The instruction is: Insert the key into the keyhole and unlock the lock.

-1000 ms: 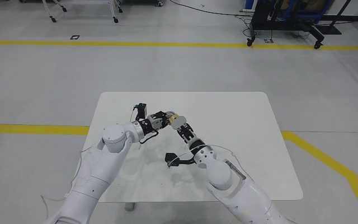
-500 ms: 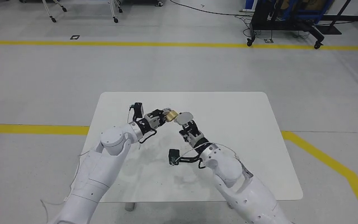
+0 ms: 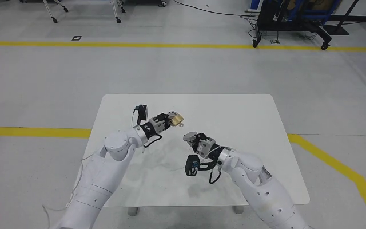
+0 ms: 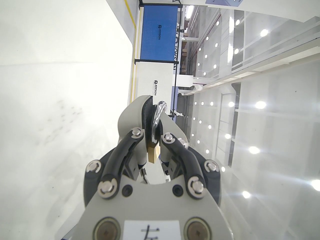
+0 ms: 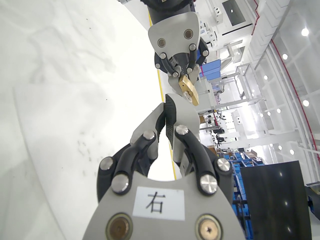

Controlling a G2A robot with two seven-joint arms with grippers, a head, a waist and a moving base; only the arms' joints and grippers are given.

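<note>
White table [image 3: 257,114] lies under both arms, which meet over its middle. From the left side the left arm stretches inward, and the left gripper [image 3: 170,119] has its jaws pinching the lock [image 3: 178,119]. In the left wrist view the two pale fingers [image 4: 132,118] close on the silver shackle [image 4: 158,112], with the brass body [image 4: 153,154] showing in the gap behind them. The lock is held in the air over the table, a little left of the centre.

Seen from the right wrist view, the brass body juts out of the left gripper [image 5: 183,77] at a slant, and the end with the key in it, its round silver head sticking out, is turned toward the right arm.

Farther right and nearer the robot sits the right gripper [image 3: 191,137]. Its jaws are pressed together, the black ribbed pads [image 5: 172,116] meeting along their length; whether anything thin sits between them cannot be told. Its tips point at the lock, near it, with a gap between the two.
</note>
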